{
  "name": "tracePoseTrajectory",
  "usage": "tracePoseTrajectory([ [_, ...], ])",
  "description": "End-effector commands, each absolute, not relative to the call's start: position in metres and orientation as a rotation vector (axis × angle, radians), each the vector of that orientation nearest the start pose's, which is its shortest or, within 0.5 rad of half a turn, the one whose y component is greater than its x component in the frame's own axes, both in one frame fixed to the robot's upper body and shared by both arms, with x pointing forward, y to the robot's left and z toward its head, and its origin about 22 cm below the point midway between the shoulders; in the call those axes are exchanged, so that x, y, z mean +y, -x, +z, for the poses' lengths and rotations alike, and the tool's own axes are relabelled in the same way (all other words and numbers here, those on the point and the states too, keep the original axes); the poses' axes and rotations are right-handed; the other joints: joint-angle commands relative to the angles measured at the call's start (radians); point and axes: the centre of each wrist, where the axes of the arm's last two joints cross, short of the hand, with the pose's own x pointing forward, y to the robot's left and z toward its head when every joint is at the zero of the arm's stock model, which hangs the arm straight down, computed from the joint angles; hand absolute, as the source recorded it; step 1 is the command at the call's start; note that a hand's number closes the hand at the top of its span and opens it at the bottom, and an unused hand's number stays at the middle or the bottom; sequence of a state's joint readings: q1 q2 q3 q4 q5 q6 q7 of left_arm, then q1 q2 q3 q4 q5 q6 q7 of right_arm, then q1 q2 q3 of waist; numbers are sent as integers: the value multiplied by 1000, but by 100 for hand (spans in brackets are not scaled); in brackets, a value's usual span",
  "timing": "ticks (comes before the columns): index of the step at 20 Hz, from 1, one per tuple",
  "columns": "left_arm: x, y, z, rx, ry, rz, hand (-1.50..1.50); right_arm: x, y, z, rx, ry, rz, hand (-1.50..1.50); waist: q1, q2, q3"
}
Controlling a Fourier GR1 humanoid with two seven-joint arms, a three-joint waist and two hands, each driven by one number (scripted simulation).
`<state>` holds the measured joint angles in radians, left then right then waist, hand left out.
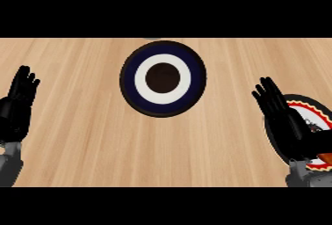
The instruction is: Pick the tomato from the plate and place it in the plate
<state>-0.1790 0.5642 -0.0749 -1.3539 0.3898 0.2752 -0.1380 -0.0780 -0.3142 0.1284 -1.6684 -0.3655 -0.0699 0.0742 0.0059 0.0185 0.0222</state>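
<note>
A dark blue plate (163, 78) with a white ring and a dark centre lies at the top middle of the wooden counter. At the right edge lies a second plate (311, 110), black with a red and white patterned rim, largely hidden behind my right hand (285, 125). A small orange-red patch near the bottom right corner looks like the tomato (326, 157), mostly covered by that hand. My right hand is open, fingers straight and pointing up, standing over that plate's left part. My left hand (17, 103) is open at the left edge, fingers up.
Bare wooden counter (91, 145) spreads between the two hands and below the blue plate. A small grey thing (151, 38) just shows at the top edge above the blue plate.
</note>
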Motion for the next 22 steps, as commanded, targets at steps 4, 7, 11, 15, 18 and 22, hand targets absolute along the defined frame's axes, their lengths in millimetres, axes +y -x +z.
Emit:
tracePoseTrajectory([
  [4,305,-286,44,-1635,-341,-117,0,-296,-243,88,-1746,-466,188,-150,-32,-23,-19],
  [7,310,-284,34,-1578,-305,-134,0,-303,-256,178,-2001,-96,740,-150,-59,-73,-49],
  [11,287,-293,40,-1564,-255,-172,0,-353,-213,76,-1885,-96,640,-150,-57,-17,-16],
  [15,268,-302,51,-1576,-228,-189,0,-389,-187,29,-1900,-195,659,-150,-35,-18,-16],
  [18,263,-297,49,-1575,-228,-208,0,-404,-180,15,-2002,-36,737,-150,-19,-21,-19],
  [22,272,-298,42,-1557,-239,-205,0,-450,-164,28,-2135,150,720,-150,-21,-21,-21],
])
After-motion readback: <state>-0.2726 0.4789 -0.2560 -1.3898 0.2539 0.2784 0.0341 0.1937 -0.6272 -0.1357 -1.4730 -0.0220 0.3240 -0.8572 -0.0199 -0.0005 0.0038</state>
